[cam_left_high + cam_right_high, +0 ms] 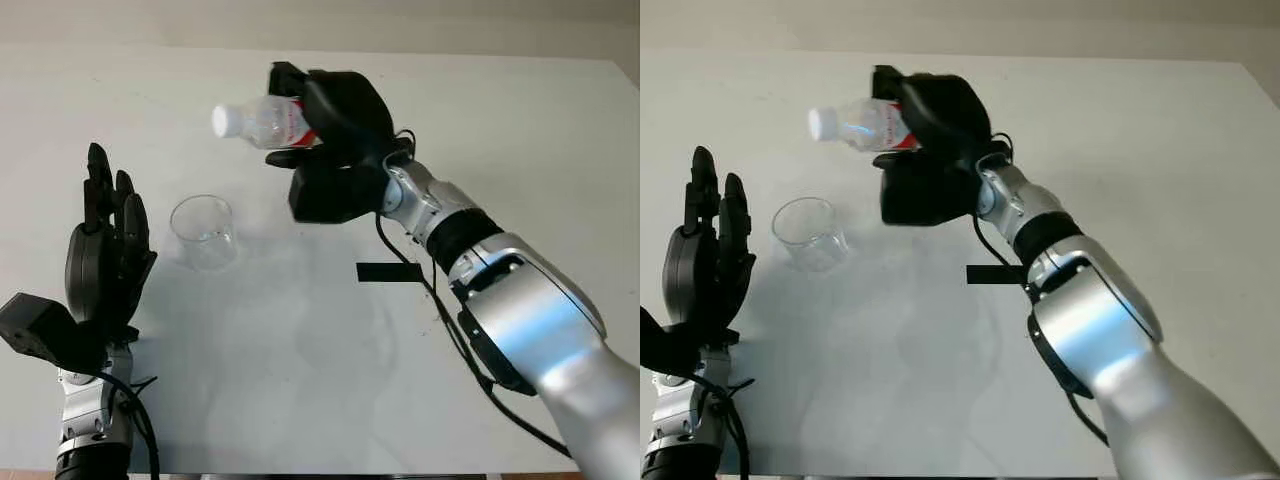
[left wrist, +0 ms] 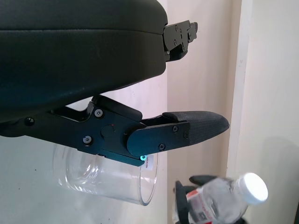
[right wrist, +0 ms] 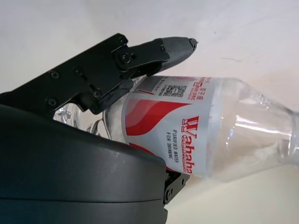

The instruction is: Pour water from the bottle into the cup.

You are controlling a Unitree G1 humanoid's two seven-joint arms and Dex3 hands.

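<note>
- Left hand [image 1: 105, 240] of mine stands upright over the near left of the white tabletop [image 1: 300, 350], palm toward the cup, holding nothing; I count it as open and idle.
- Just to its right stands the clear, thin-walled plastic cup [image 1: 204, 232], upright on the tabletop and seemingly empty. I judge it very light and easy to tip or slide, so the stream should fall well inside the rim; a steadying hold, if I wanted one, belongs low on the wall.
- Above and to the right of the cup, my right hand [image 1: 330, 140] is wrapped around the small clear plastic water bottle [image 1: 262, 122], held off the tabletop and tilted nearly level with its neck toward the cup. The fingers [image 3: 159, 51] press on the labelled middle.
- I see a white cap [image 1: 224, 121] on the neck, so as it stands no water can leave it.
- I expect the bottle to be light, its wall soft enough to buckle under a hard squeeze and a bit slick; the labelled waist is the right place to hold it.
- On the red-and-white label [image 3: 173, 126] I read "Wahaha" and "PURIFIED WATER FOR DRINKING", with a QR code and small Chinese print I cannot make out.
- A black tape strip [image 1: 388, 271] lies on the tabletop under the right forearm.
</note>
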